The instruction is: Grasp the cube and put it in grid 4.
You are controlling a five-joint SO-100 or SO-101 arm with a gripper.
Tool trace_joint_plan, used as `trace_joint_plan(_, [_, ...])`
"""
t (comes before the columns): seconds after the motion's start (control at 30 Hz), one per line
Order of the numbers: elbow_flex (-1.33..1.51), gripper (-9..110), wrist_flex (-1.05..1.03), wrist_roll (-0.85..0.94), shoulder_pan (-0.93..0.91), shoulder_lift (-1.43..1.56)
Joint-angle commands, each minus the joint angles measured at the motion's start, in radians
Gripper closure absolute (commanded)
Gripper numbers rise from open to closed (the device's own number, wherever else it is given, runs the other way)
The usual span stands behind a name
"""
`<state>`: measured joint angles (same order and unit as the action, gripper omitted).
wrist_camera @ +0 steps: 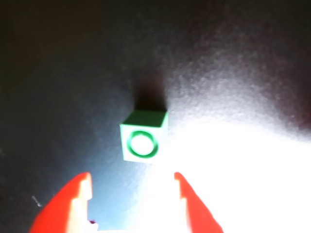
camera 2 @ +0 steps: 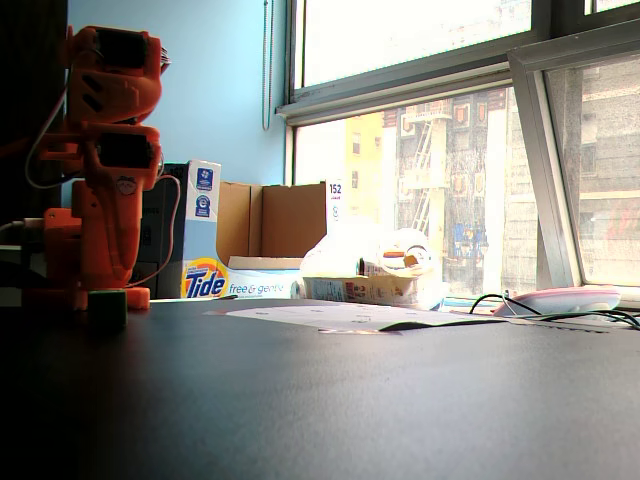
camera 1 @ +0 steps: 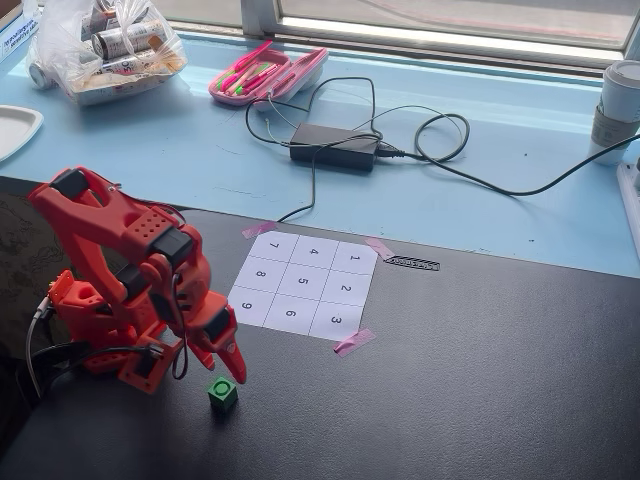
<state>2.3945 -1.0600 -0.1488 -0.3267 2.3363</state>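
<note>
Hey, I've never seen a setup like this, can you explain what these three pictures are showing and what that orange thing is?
The orange thing is a small robot arm with a two-finger gripper on a black table. One fixed view looks down from above; another sits low at table height, facing the window; the wrist view rides on the arm and looks past its open fingers. A small green cube sits on the table just ahead of the gripper, not held. Beyond it, a paper grid numbered 1 to 9 is taped down; its cell 4 is empty. A power adapter and cables lie on the blue sill behind.

One fixed view looks down obliquely; another sits at table (camera 2: 400, 400) level; wrist view looks straight down, close.
</note>
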Motion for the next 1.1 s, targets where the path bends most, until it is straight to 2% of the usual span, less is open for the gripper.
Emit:
trace_joint_plan(0.0, [-0.072,74,-0.002,0.015,-0.026,-0.048])
trace_joint_plan(0.73, [0.061,74,0.173,0.075,-0.061,-0.153])
trace_joint_plan(0.77, [0.061,77,0.176,0.075,-0.061,-0.155])
trace_joint_plan(0.87, [0.061,101,0.193,0.067,-0.061,-0.160])
trace_joint_plan(1.07, [0.061,101,0.215,0.055,-0.069,-0.163])
